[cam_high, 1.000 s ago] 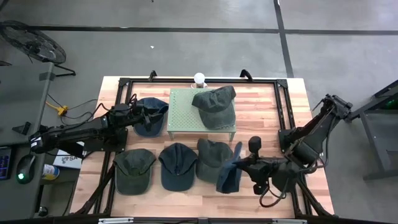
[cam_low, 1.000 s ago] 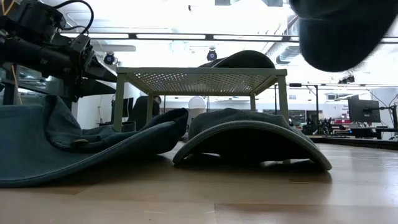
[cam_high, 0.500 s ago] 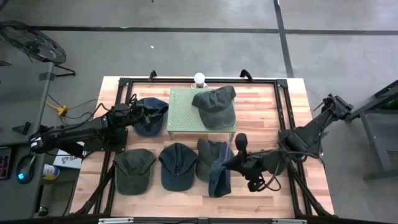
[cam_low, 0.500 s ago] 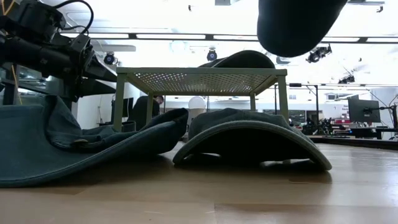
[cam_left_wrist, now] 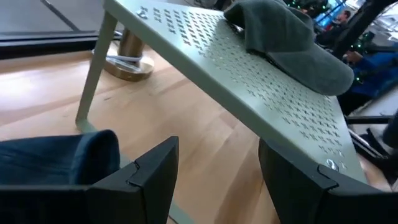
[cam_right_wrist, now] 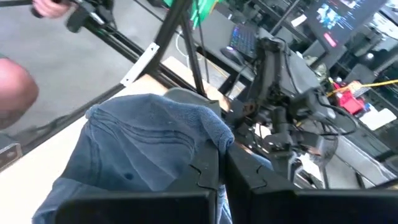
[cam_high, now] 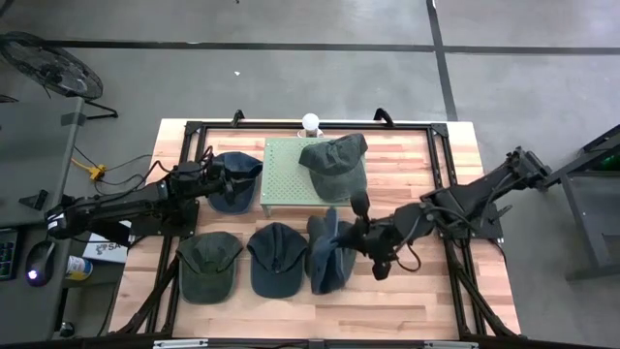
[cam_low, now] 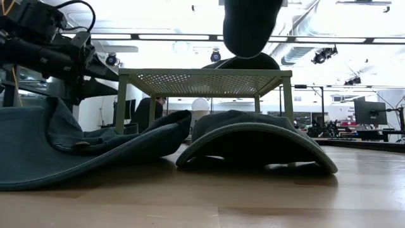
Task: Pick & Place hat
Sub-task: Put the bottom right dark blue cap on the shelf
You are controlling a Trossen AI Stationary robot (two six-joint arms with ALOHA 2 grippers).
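My right gripper is shut on a blue hat, which it carries above an olive hat lying on the table in front of the green perforated stand. The low view shows the carried hat high at the top. Another olive hat lies on the stand. My left gripper is open over a blue hat left of the stand. In the left wrist view that hat sits beside one finger; I cannot tell whether they touch. My right gripper pinches a bunched fold of the blue hat's crown cloth between its two shut fingers. It comes about level from the table's right. The hat is lifted clear of the table and hangs below and ahead of the fingers.
In the near row an olive hat and a blue hat lie flat on the table. A white round object stands at the far edge behind the stand. Black frame rails border the table. Bare wood lies right of the stand.
My right gripper has carried the blue hat from the table's near right toward the left and slightly toward the far edge, so it now hangs over the olive hat in front of the stand. In the low view the hat has swept from the upper right toward the middle.
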